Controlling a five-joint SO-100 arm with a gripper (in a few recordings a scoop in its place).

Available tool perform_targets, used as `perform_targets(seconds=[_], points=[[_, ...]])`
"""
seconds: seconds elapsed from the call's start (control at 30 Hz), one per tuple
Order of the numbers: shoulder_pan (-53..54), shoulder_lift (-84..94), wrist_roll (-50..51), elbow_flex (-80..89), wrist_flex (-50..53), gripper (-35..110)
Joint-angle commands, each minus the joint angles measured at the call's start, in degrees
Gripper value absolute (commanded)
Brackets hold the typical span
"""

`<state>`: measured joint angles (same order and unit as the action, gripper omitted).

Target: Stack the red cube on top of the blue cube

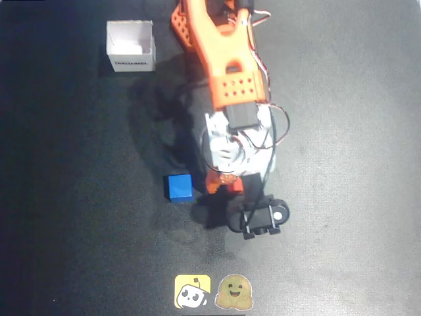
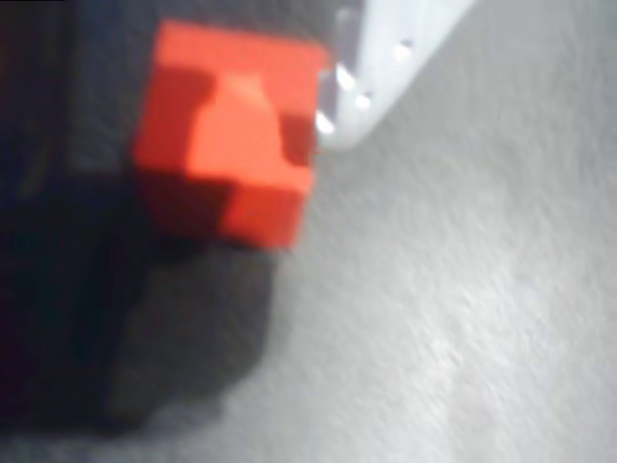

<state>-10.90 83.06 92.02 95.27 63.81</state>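
Observation:
In the wrist view the red cube [image 2: 253, 204] sits between a white finger [image 2: 386, 58] on the right and a dark finger [image 2: 58, 212] on the left, and the left one stands clear of it. My gripper [image 2: 217, 159] is open around it, and a dark shadow lies on the mat below. From overhead, my gripper [image 1: 221, 183] points down at the mat under the orange arm. A bit of the red cube [image 1: 212, 184] shows there. The blue cube [image 1: 178, 187] rests on the mat just to its left, a small gap away.
An open white cardboard box [image 1: 131, 45] stands at the upper left of the black mat [image 1: 342, 164]. Two stickers, one yellow [image 1: 192, 291] and one tan [image 1: 235, 292], lie at the bottom edge. The black wrist camera [image 1: 263, 217] juts out below my gripper.

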Motion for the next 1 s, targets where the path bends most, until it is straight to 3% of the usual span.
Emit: perform_targets(seconds=[0.0, 0.6, 0.9, 0.97], points=[[-0.53, -0.62, 0.79, -2.37, -1.58, 26], [-1.76, -4.83, 3.25, 1.67, -3.08, 25], [-1.32, -4.83, 3.25, 2.2, -3.25, 0], [-1.32, -4.83, 3.34, 2.2, -3.25, 0]])
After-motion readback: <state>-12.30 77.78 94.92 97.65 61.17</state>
